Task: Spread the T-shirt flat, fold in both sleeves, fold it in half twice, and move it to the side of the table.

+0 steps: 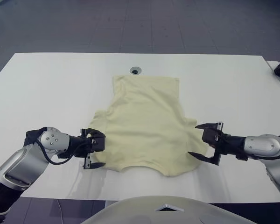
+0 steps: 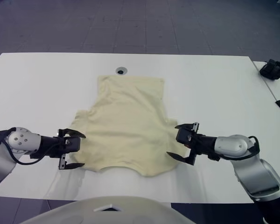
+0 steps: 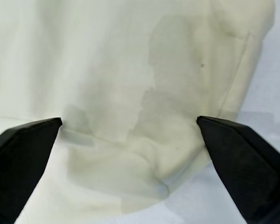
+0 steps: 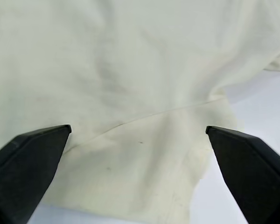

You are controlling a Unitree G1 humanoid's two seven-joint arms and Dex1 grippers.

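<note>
A pale yellow T-shirt (image 1: pixel 144 123) lies spread on the white table (image 1: pixel 51 84), collar end toward me, hem at the far side. My left gripper (image 1: pixel 94 149) stands open just beside the shirt's near left sleeve (image 3: pixel 130 154), its black fingertips (image 3: pixel 28 140) apart over the cloth edge. On the other side my right gripper (image 1: pixel 201 141) is open at the near right sleeve (image 4: pixel 144 158), fingers (image 4: pixel 242 154) spread above the fabric. Neither gripper holds cloth.
A round cable grommet (image 1: pixel 136 70) sits in the table just beyond the shirt's hem. A black object (image 2: pixel 272 68) lies on a neighbouring surface at the far right. Bare tabletop stretches to the left and right of the shirt.
</note>
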